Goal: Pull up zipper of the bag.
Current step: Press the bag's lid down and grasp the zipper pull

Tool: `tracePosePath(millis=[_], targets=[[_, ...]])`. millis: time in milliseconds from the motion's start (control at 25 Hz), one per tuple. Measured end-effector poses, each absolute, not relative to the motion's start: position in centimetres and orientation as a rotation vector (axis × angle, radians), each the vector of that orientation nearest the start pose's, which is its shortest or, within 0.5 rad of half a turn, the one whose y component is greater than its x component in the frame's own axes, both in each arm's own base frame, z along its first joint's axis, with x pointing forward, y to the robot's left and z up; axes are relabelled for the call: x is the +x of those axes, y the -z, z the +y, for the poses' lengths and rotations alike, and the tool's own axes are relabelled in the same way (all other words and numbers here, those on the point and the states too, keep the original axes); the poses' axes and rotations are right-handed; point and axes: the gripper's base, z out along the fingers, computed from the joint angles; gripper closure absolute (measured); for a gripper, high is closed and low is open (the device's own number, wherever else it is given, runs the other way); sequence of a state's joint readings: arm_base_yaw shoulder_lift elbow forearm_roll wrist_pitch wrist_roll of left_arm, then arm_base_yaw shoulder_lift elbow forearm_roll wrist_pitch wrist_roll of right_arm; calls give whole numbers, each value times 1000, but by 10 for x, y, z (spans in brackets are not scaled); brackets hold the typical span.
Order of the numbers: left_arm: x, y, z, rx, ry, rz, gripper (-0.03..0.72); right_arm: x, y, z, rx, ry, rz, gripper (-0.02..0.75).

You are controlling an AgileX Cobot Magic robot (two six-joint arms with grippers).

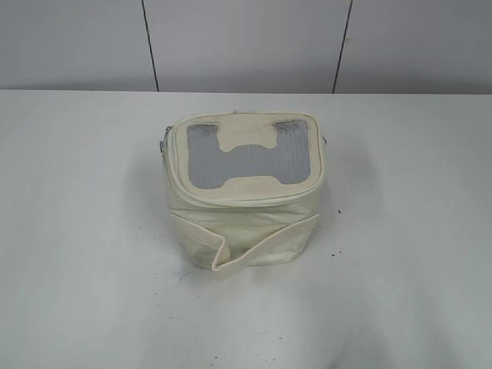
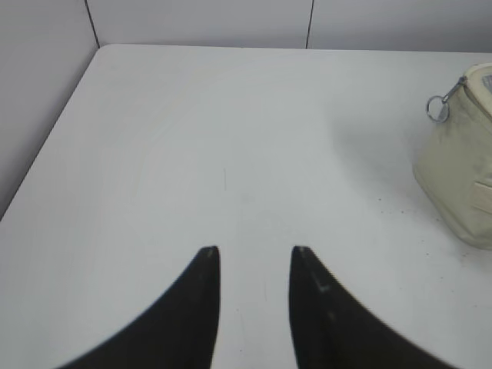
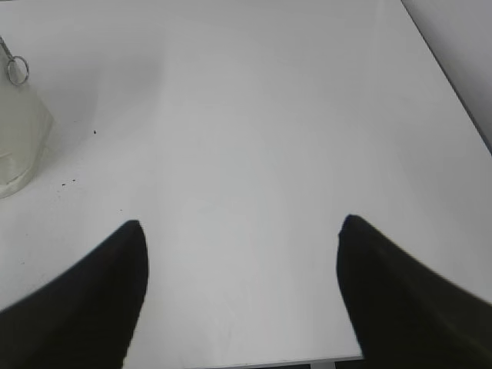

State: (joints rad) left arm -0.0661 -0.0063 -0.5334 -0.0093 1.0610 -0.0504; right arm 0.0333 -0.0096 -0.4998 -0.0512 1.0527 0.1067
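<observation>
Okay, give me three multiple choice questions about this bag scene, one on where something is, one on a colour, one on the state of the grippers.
1. Where does the bag stand?
A. middle of the table
B. at the table's left edge
C. in a gripper

2. What colour is the ribbed window on the lid?
A. red
B. grey
C. black

3. How does the right gripper compare with the left gripper?
A. both shut on the bag
B. right open wider
C. left open wider

Answers: 1 A, the exterior view shows bare table on all sides; 2 B, grey around the cream patch; 3 B, its finger gap is wider and both are empty.
</observation>
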Motion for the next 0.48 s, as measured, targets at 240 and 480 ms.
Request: tracePosePath(millis=[240, 480], targets=[[-10, -286, 0, 16, 86, 2006, 444, -6, -278, -4, 77, -27, 2025, 165], [-10, -286, 0, 16, 86, 2006, 444, -6, -278, -4, 77, -27, 2025, 165]])
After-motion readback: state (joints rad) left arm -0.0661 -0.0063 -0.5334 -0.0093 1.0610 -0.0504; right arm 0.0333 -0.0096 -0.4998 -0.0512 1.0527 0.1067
